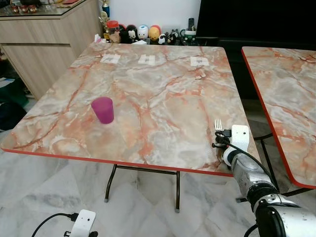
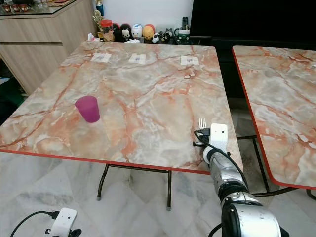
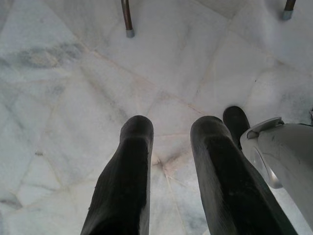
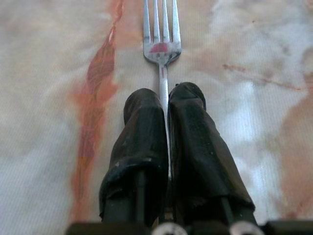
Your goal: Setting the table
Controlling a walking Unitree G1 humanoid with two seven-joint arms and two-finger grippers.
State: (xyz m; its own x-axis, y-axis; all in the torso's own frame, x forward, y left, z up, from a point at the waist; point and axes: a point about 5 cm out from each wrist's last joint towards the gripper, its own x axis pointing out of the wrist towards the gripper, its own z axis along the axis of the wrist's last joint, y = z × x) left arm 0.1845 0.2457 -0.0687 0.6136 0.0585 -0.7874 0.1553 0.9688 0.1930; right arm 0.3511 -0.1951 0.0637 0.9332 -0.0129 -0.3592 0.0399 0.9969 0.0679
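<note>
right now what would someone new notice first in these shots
The purple cup stands alone toward the left of the marble-patterned table. Near the table's front right corner, the right hand is shut on a silver fork, tines pointing away from the robot. The left hand hangs open over the tiled floor.

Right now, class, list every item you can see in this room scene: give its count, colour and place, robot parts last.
Table: one, marbled with red edge, centre.
Second table: one, same pattern, to the right.
Cup: one, purple, upright on the near-left part of the table.
Fork: one, silver, near-right table edge.
Paper cards: three, white, far side of table.
Figurines: several, mixed colours, beyond the table.
Cabinet: one, wooden, far left.
Right gripper: shut on the fork.
Left gripper: open, above the floor.
</note>
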